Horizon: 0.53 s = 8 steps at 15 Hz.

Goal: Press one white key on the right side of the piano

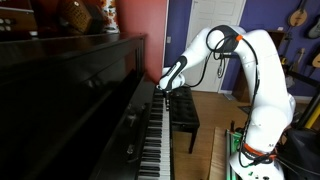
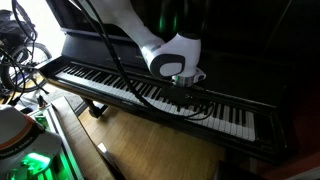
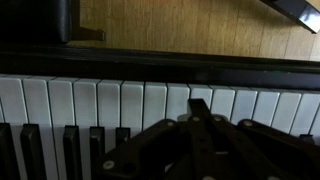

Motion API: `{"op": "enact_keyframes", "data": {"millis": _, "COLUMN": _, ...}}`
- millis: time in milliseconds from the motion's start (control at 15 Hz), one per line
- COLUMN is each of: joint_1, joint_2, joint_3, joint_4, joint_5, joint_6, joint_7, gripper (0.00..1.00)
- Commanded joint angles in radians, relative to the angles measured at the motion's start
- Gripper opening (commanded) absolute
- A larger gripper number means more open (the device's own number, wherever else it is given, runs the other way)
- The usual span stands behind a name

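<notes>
The glossy black upright piano [image 1: 70, 90] shows in both exterior views [image 2: 110, 45], with its long row of white and black keys [image 2: 110, 82]. My gripper [image 2: 184, 92] hangs over the right part of the keyboard, fingers pointing down at the keys. In an exterior view it sits at the far end of the key row [image 1: 166, 86]. In the wrist view the gripper [image 3: 197, 104] is shut, its joined fingertips resting on or just above one white key [image 3: 180, 97]. Whether the key is pushed down I cannot tell.
A black bench [image 1: 186, 112] stands on the wooden floor [image 3: 170, 25] in front of the piano. Ornaments [image 1: 80, 14] stand on the piano's top. Guitars [image 1: 298, 15] hang on the far wall. Cables [image 2: 18, 50] and a green-lit device [image 2: 34, 160] lie by the robot's base.
</notes>
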<state>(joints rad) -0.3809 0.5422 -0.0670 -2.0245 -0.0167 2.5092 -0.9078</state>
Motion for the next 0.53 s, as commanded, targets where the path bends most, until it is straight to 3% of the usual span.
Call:
{"op": "enact_keyframes", "data": {"millis": 0, "joint_1": -0.040, "joint_2": 0.042, "joint_3": 0.023, "joint_4": 0.033, "joint_5": 0.028, "joint_6": 0.024, "joint_7": -0.051, "gripper": 0.00}}
{"op": "enact_keyframes", "data": {"millis": 467, "joint_1": -0.072, "joint_2": 0.069, "joint_3": 0.043, "joint_4": 0.058, "joint_5": 0.055, "joint_6": 0.047, "joint_7": -0.087, "gripper": 0.00}}
